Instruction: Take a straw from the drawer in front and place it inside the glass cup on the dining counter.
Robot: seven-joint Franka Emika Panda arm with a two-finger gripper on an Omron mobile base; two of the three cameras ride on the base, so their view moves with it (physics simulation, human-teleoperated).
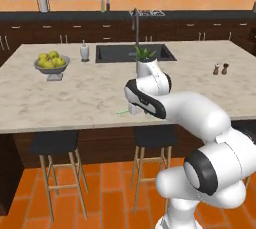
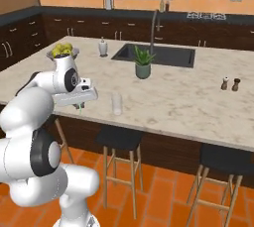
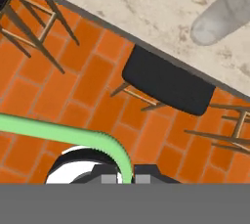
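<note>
While clamped in claw (image 3: 126, 179), straw (image 3: 58, 132) sticks out

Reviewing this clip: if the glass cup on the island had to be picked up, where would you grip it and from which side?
Grip the glass cup around its mid wall, coming level from the stool side. It stands upright near the dining counter edge, plain and handleless, with open marble around it. The hand is shut on the straw, so free it first.

fruit bowl (image 1: 51, 65) – far left | potted plant (image 2: 143, 63) – by sink | shakers (image 2: 230, 84) – right | stools (image 1: 55, 144) below
</note>
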